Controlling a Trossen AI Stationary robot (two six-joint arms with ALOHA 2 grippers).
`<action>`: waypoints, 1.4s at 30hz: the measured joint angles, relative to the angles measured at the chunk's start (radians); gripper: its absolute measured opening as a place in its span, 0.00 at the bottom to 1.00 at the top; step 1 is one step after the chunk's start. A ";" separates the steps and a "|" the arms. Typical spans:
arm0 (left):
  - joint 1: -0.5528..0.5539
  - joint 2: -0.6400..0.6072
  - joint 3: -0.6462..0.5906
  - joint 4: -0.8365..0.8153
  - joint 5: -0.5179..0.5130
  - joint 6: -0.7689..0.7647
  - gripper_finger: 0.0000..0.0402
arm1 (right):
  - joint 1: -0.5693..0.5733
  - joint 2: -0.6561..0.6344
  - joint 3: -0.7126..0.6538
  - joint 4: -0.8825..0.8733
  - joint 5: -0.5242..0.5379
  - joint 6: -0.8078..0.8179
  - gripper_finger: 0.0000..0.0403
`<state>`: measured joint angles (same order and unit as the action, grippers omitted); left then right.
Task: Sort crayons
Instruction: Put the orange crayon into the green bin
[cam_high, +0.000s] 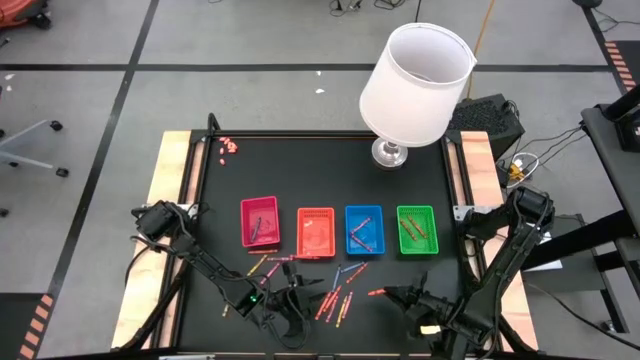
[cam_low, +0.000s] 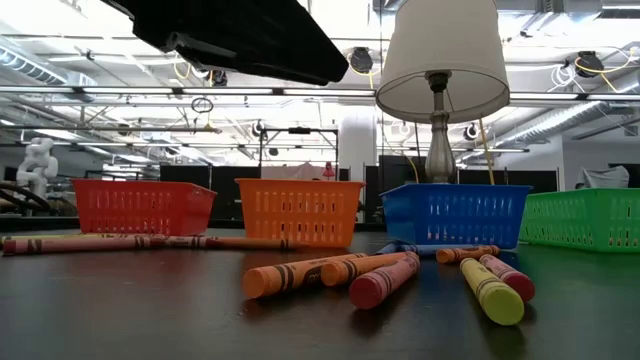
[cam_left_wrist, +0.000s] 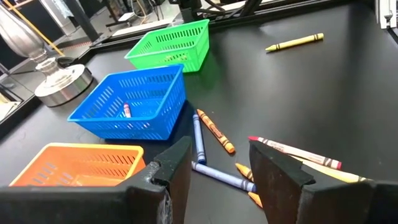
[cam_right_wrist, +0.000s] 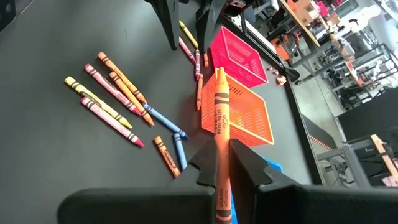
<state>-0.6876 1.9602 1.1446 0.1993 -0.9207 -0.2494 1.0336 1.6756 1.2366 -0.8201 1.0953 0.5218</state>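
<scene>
We had four trays in a row across the middle of the table, pink (cam_high: 260, 221), orange (cam_high: 316, 232), blue (cam_high: 364, 229) and green (cam_high: 417, 229), with the loose crayons (cam_high: 335, 300) scattered just at their six o'clock side.

Our left gripper (cam_high: 283, 310) hovered low over the near-left part of the scatter, fingers (cam_left_wrist: 177, 163) apart and empty, with blue and orange sticks lying on the mat ahead of them.

Our right gripper (cam_high: 408, 296) sat at about three o'clock from the pile, its jaws clamped on an orange crayon (cam_right_wrist: 219, 134). In the overhead view that crayon jutted from the tips toward nine o'clock, long axis roughly level with the table and running on past the fingers, most of its length free in front.

To do this step well, we judged we should carry it over the orange tray toward eleven o'clock, keep it clear of the left arm, turn its long axis along the tray's longer side, lower it inside the walls and only then let go, so it would not bounce out.
</scene>
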 joint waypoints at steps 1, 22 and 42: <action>0.000 0.000 0.000 0.000 0.000 -0.001 0.40 | 0.000 0.000 0.000 0.000 0.000 0.012 0.01; 0.000 0.000 0.000 0.000 0.000 0.002 0.40 | 0.000 0.000 0.000 0.000 0.000 0.356 0.01; 0.016 0.000 0.000 0.000 0.000 0.000 0.40 | -0.001 0.000 0.000 0.000 0.000 0.643 0.01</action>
<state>-0.6716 1.9599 1.1446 0.1994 -0.9203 -0.2489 1.0328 1.6756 1.2369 -0.8196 1.0955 1.1653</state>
